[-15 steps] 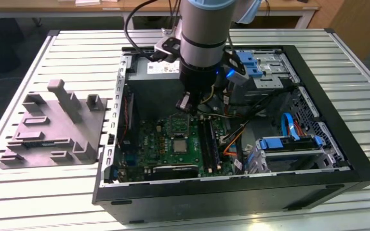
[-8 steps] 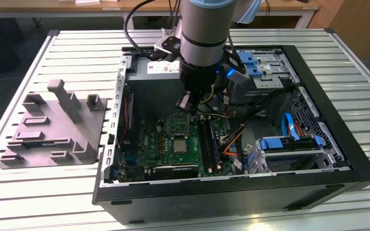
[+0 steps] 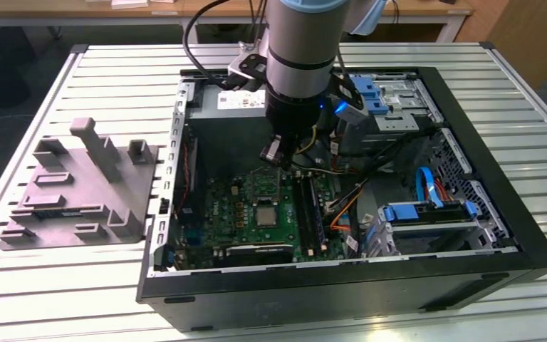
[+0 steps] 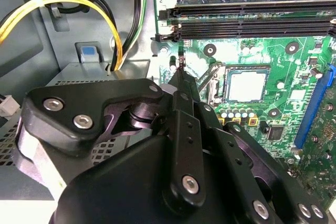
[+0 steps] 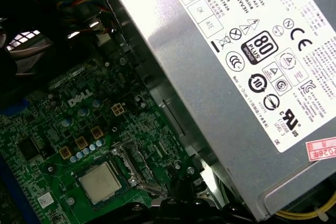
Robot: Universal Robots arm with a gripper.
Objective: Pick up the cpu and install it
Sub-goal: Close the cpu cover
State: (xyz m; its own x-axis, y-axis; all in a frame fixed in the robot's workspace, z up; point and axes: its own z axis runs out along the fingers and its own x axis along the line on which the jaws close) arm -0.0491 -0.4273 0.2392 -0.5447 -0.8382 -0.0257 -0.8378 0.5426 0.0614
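- Gripper (image 4: 180, 61), fingers pressed together and empty, hangs inside the open computer case (image 3: 501, 214), beside yellow cables (image 4: 113, 22).
- The cpu (image 4: 247, 86) sits in the motherboard (image 3: 254, 206) socket.
- Grey tray (image 3: 74, 192) lies outside.

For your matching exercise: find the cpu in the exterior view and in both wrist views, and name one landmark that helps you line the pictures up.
Exterior view: the cpu sits in its socket on the green motherboard, inside the open case, below the arm.
Second wrist view: the cpu lies just beyond the gripper.
First wrist view: the cpu lies on the board, beside the grey power supply.
Shared landmark: the green motherboard.
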